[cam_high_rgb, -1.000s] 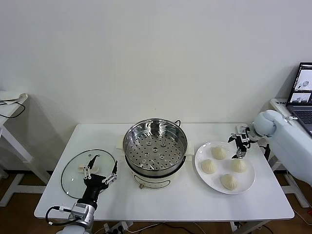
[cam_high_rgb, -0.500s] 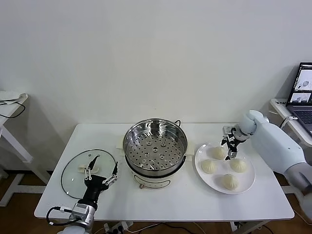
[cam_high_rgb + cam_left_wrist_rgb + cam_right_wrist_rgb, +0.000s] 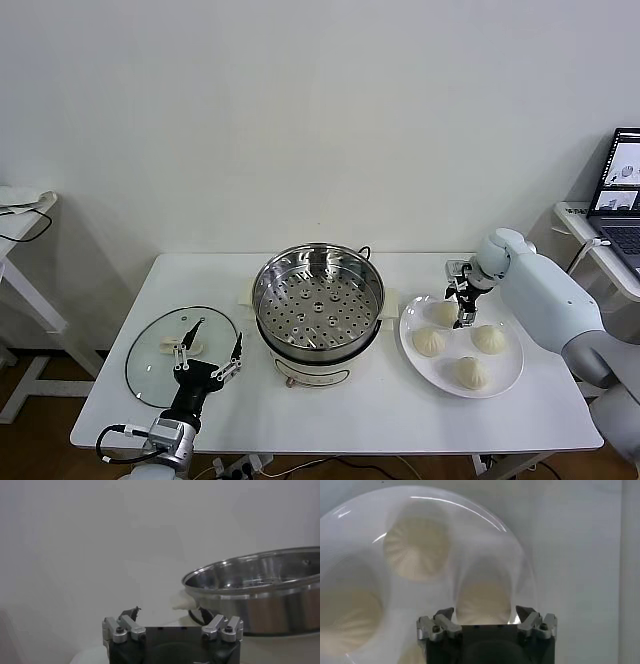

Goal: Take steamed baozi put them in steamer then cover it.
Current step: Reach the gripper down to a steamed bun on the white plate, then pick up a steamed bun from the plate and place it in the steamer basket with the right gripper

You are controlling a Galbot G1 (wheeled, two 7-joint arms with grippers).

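Four cream-white baozi lie on a white plate [image 3: 508, 368] right of the steamer [image 3: 318, 300], a steel pot with an empty perforated tray on a cream base. My right gripper [image 3: 461, 302] is open, pointing down over the far baozi [image 3: 443, 313]. In the right wrist view this baozi [image 3: 484, 595] sits between the spread fingers of the gripper [image 3: 484, 614], with two more [image 3: 415, 545] [image 3: 345, 610] beyond. The other baozi [image 3: 428, 341] [image 3: 489, 339] [image 3: 470, 372] lie untouched. My left gripper [image 3: 208, 360] is open and empty at the table's front left; its wrist view [image 3: 167, 614] shows the steamer [image 3: 260, 595].
A glass lid [image 3: 160, 350] lies flat on the table left of the steamer, beside my left gripper. A laptop [image 3: 622, 195] stands on a stand at the far right. A small white side table [image 3: 20, 215] is at the far left.
My right gripper has moved left from the plate's far right edge to above the far baozi. The left arm has not moved.
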